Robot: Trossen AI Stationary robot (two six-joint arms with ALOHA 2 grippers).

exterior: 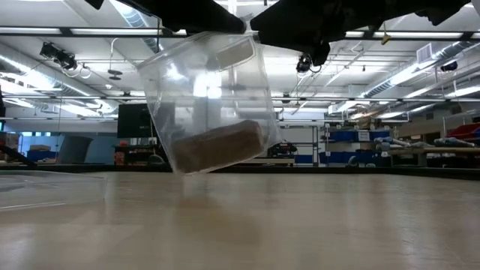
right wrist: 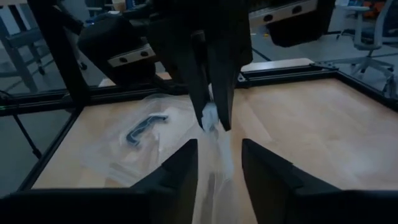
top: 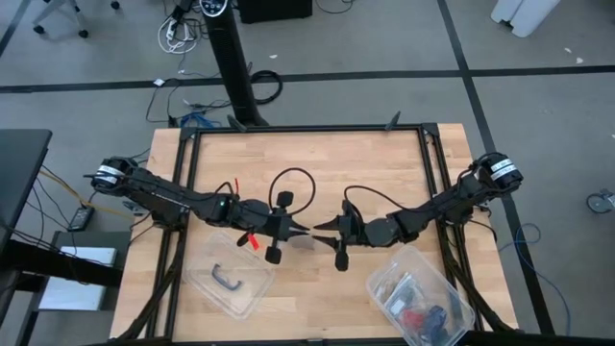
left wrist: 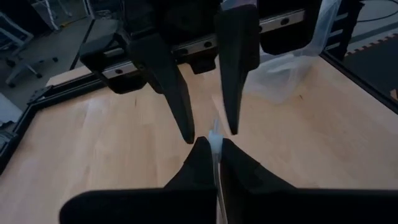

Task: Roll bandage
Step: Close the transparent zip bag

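Observation:
The bandage (exterior: 217, 146) is a brown roll lying in the bottom of a clear plastic bag (exterior: 210, 90), which hangs over the table's middle. My left gripper (top: 306, 229) comes from the table's left and is shut on the bag's top. My right gripper (top: 320, 228) faces it from the right and is open. Its fingers (right wrist: 186, 158) stand on either side of the plastic, and I see no touch. My left gripper pinches the bag's thin top edge (left wrist: 215, 134) between its two fingers. The fingers come from the table's left, slanting a little downward. The bag hangs below them, tilted and clear of the table, with the bandage roll resting in its lower end.
A clear tub piece with a black handle (top: 231, 279) lies near the front left. A clear tub holding several items (top: 420, 300) stands at the front right. A black frame rail (top: 307, 130) runs around the wooden table top.

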